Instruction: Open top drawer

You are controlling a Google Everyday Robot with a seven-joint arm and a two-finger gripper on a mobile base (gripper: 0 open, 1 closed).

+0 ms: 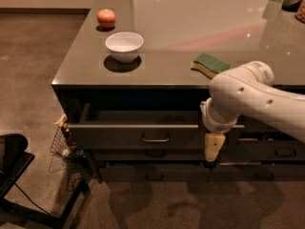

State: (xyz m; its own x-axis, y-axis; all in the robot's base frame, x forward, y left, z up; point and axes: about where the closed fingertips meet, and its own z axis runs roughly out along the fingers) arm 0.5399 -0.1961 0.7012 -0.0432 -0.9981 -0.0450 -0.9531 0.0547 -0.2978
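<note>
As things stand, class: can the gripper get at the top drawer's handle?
Probably yes. The gripper hangs by the right end of the top drawer; the handle sits bare on its front, nothing between.

The top drawer (119,135) is seen pulled partly out under the tabletop (190,27). The gripper (214,148) is held pointing down at the drawer's right end, right of its handle (155,139).
</note>
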